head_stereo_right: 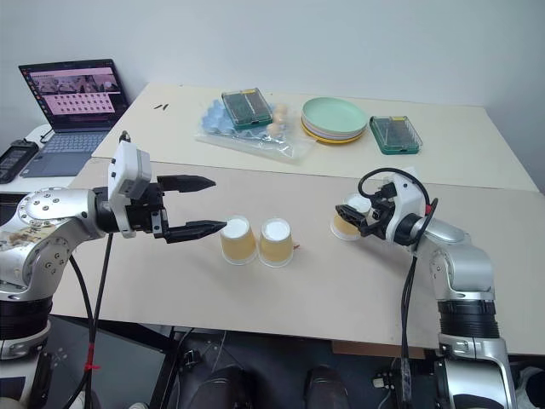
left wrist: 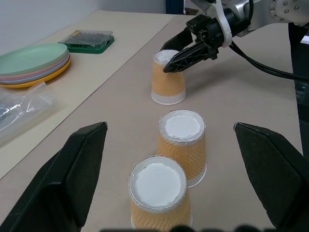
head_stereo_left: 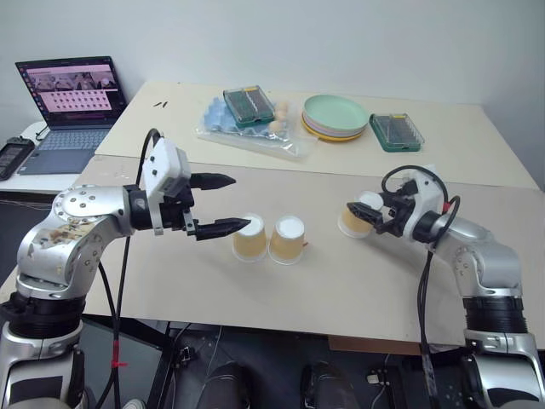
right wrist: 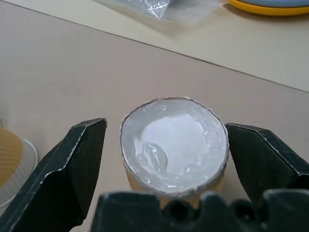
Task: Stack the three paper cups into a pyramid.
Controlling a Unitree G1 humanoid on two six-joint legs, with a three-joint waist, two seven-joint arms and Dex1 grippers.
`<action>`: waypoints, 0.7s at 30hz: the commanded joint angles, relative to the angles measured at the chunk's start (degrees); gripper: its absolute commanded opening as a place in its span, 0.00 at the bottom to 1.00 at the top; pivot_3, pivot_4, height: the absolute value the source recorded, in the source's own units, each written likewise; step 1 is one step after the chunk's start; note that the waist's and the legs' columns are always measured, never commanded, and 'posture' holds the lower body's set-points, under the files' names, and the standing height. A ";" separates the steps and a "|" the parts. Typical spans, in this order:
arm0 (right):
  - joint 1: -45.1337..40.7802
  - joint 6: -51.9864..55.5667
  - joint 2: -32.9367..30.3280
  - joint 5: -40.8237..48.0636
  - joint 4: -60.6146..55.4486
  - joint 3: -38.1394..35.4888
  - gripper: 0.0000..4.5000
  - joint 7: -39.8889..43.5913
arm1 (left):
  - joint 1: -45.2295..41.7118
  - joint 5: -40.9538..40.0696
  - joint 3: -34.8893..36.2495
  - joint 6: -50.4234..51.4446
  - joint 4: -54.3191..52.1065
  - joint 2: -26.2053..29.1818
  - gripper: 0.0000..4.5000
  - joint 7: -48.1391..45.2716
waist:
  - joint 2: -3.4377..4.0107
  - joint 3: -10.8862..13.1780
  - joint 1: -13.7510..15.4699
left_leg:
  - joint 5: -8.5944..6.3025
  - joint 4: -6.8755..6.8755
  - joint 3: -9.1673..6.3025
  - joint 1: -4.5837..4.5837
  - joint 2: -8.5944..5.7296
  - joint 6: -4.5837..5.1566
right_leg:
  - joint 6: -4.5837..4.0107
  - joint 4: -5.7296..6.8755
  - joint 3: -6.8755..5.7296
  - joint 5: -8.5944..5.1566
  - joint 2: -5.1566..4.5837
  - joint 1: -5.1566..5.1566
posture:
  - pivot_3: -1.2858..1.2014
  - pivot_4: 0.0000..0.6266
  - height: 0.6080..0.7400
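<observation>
Wide-open jaws of our right gripper bracket the third cup, not yet clenched; our left gripper hovers released beside the two base cups, touching side by side upside down on the bench. No pyramid yet. Ribbed tan paper, white bases.

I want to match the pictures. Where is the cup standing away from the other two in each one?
Left eye: lone cup, at right pincer.
Right eye, right of the pair.
Left wrist, farthest cup.
Right wrist, between the fingers.
Shared landmark: green plates.
</observation>
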 commanded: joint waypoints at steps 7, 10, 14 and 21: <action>-1.87 -3.75 0.64 -1.00 2.09 -1.02 0.87 0.03 | -1.99 -0.13 0.33 -0.98 -0.55 0.45 1.00 0.49 | 0.00 0.00 -0.15 | 0.00 0.00 0.00 0.00 0.00 0.00 | 0.00 0.01 0.00 0.00 0.00 -0.01 | 0.52 0.24 0.75; -2.07 -3.93 0.57 -0.86 1.32 -0.90 0.67 0.29 | -1.15 -0.31 0.56 -0.95 -0.80 0.52 1.00 0.47 | 0.01 0.01 -0.21 | 0.00 0.00 0.00 0.00 0.00 0.00 | 0.00 0.01 0.00 0.00 0.00 -0.01 | 0.52 0.24 0.75; -5.55 -3.38 0.33 0.01 -0.74 -0.14 0.63 1.55 | 2.79 0.48 0.74 -1.63 -1.59 0.59 1.00 0.86 | 0.03 0.01 -0.46 | 0.00 0.00 0.01 0.00 0.00 0.00 | 0.00 0.01 0.01 0.00 0.00 -0.01 | 0.52 0.24 0.75; -18.79 -0.93 -0.99 0.50 -0.26 4.45 0.63 8.05 | 9.41 0.98 3.49 -1.82 -2.98 1.31 1.00 3.26 | 0.17 0.10 -1.05 | 0.02 -0.03 0.12 0.00 0.06 -0.04 | -0.01 0.17 0.15 0.00 0.02 -0.20 | 0.52 0.24 0.75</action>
